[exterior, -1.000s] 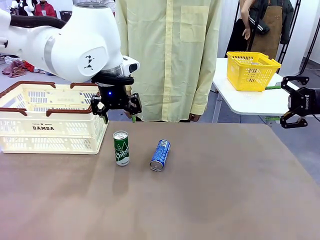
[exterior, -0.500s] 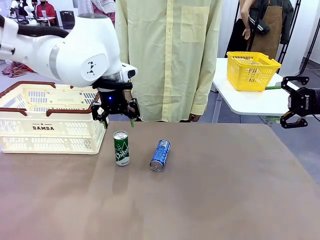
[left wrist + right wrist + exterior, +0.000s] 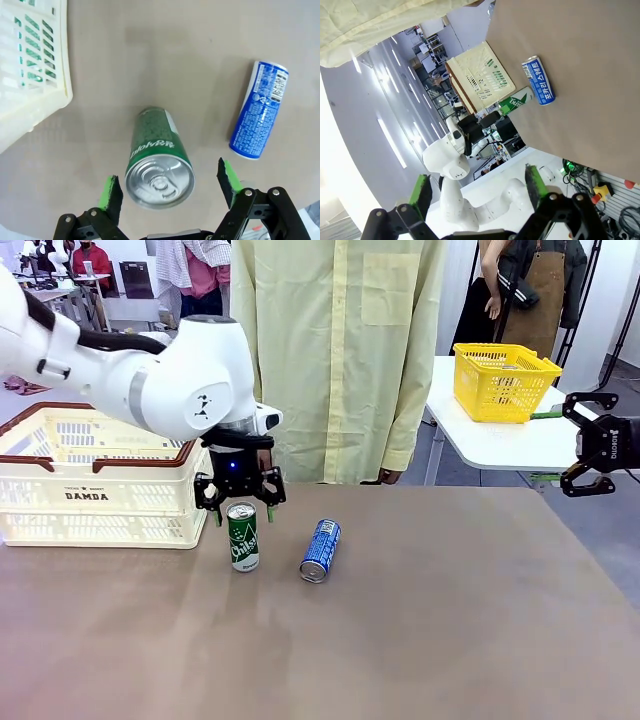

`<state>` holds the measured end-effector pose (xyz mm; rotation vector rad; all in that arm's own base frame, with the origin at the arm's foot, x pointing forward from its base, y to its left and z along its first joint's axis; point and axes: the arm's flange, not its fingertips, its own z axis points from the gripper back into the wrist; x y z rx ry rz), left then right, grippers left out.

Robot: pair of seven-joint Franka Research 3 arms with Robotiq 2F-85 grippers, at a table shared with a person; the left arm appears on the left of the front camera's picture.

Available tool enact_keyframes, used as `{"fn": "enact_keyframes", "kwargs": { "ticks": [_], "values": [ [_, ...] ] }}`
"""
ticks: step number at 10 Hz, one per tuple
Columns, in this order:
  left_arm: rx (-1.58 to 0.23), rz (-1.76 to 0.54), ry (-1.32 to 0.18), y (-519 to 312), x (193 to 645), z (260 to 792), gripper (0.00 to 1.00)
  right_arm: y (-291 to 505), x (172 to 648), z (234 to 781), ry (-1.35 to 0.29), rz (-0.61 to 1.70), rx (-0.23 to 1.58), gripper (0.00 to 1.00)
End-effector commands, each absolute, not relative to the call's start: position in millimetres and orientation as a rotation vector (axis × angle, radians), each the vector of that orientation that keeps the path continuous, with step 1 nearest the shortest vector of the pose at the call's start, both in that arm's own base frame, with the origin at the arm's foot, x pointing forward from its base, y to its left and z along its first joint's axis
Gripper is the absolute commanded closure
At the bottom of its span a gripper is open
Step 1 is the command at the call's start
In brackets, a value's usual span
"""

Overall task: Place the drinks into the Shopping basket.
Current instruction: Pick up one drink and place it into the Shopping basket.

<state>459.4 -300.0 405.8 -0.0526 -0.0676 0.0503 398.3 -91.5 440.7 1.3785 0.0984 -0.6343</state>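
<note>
You have a slim green can (image 3: 242, 537) with white lettering and a silver top, upright on the counter (image 3: 420, 640). The blue can (image 3: 320, 550) lies on its side at its three o'clock. The cream, red-rimmed Shopping basket (image 3: 100, 490) sits at its ten o'clock. Your left hand (image 3: 242, 511) is spread wide, its pads (image 3: 110, 190) flanking the green can's top without touching. Your right hand (image 3: 567, 445) hangs open and empty beyond the counter's three o'clock edge.

Green can (image 3: 242, 537) lettered white, blue can (image 3: 320, 550) printed white, basket (image 3: 100, 512) cream, apparently brown-rimmed.
</note>
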Motion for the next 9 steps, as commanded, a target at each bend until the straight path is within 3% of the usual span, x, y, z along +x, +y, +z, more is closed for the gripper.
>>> {"fn": "enact_keyframes", "kwargs": {
  "ticks": [1, 7, 8, 9],
  "values": [
    [0.000, 0.080, -0.045, -311.0, 469.0, 404.1, 0.00, -93.6, 397.9, 443.7, 0.107, -0.624, 1.374, 0.00],
    [0.021, 0.077, -0.045, -311.5, 477.5, 393.4, 0.00, -93.6, 397.9, 443.7, 0.107, -0.624, 1.374, 0.00],
    [0.027, 0.076, -0.051, -311.3, 478.0, 392.5, 0.60, -93.6, 397.9, 443.7, 0.107, -0.624, 1.374, 0.00],
    [0.025, 0.074, -0.057, -310.8, 478.0, 392.3, 1.00, -93.6, 397.9, 443.7, 0.107, -0.624, 1.374, 0.00]
  ]
}}
